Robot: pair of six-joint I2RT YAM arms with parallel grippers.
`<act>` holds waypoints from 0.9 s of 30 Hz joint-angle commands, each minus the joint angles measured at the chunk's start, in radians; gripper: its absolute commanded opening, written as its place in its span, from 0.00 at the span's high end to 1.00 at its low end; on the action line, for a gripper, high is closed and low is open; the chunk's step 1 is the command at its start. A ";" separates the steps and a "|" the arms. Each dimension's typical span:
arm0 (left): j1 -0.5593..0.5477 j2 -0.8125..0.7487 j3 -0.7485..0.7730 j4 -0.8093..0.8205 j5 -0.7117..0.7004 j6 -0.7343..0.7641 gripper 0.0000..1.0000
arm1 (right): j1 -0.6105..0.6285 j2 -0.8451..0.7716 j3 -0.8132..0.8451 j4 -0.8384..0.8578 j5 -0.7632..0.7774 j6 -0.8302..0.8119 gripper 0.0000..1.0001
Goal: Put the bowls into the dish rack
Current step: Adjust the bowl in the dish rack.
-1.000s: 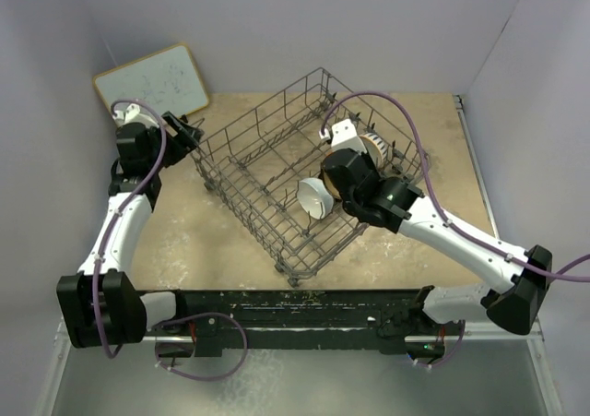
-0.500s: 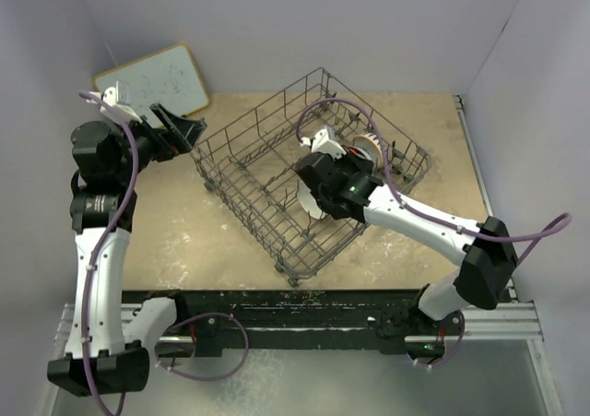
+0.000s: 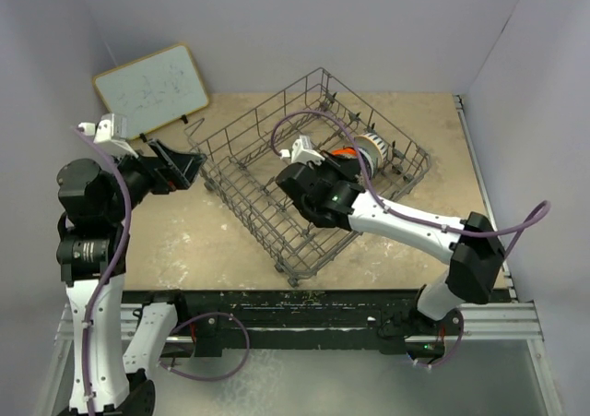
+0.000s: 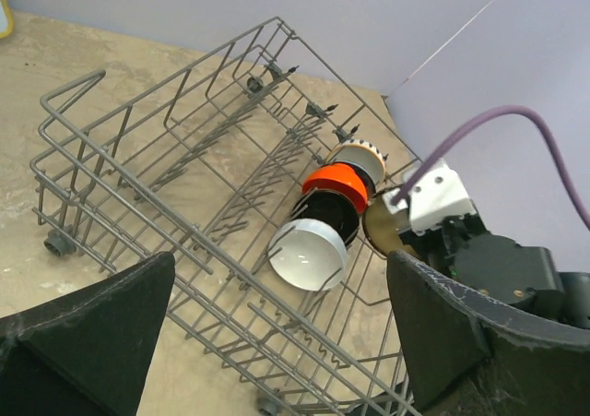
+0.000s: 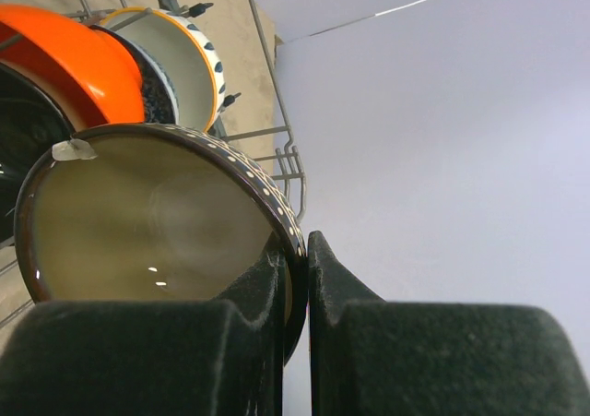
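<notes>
The grey wire dish rack (image 3: pixel 241 167) (image 4: pixel 138 181) sits at mid table. Five bowls stand on edge in one row inside it: white (image 4: pixel 309 255), glossy black (image 4: pixel 334 215), orange-red (image 4: pixel 337 185) (image 3: pixel 343 153), dark speckled and blue-and-white (image 4: pixel 361 158) (image 3: pixel 374 144). My right gripper (image 5: pixel 297 250) is shut on the rim of the brown bowl with a cream inside (image 5: pixel 147 218) (image 4: pixel 385 231), held beside that row. In the top view the right wrist covers the brown and white bowls. My left gripper (image 3: pixel 184 165) (image 4: pixel 279 259) hangs open and empty above the rack's left corner.
A white board (image 3: pixel 152 89) lies at the far left corner. Purple cables loop over both arms. The rack's wire wall (image 5: pixel 277 148) rises just behind the held bowl. Grey walls close in the table on three sides.
The left arm has drawn back from the rack's left corner and risen, its jaws opening wide. The right arm has turned its wrist over the rack with the brown bowl, covering the white bowl.
</notes>
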 commanded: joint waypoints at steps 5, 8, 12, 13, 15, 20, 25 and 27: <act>-0.002 -0.095 0.021 -0.056 0.014 0.026 0.01 | 0.010 0.061 0.077 -0.041 0.150 -0.031 1.00; -0.002 -0.117 0.031 -0.071 0.019 0.030 0.01 | 0.010 0.089 0.102 -0.087 0.167 -0.011 1.00; -0.002 -0.149 0.025 -0.086 0.030 0.031 0.01 | 0.010 0.135 0.143 -0.145 0.175 0.015 1.00; -0.002 -0.155 0.025 -0.089 0.028 0.033 0.01 | 0.009 0.148 0.151 -0.163 0.178 0.021 1.00; -0.002 -0.166 0.030 -0.106 0.028 0.038 0.01 | 0.009 0.172 0.172 -0.210 0.181 0.051 1.00; -0.004 -0.179 0.043 -0.126 0.032 0.048 0.01 | 0.009 0.218 0.194 -0.273 0.194 0.098 1.00; -0.004 -0.183 0.033 -0.127 0.064 0.034 0.01 | 0.007 0.263 0.225 -0.344 0.197 0.179 1.00; -0.004 -0.187 0.032 -0.131 0.068 0.031 0.01 | 0.006 0.287 0.244 -0.394 0.209 0.229 1.00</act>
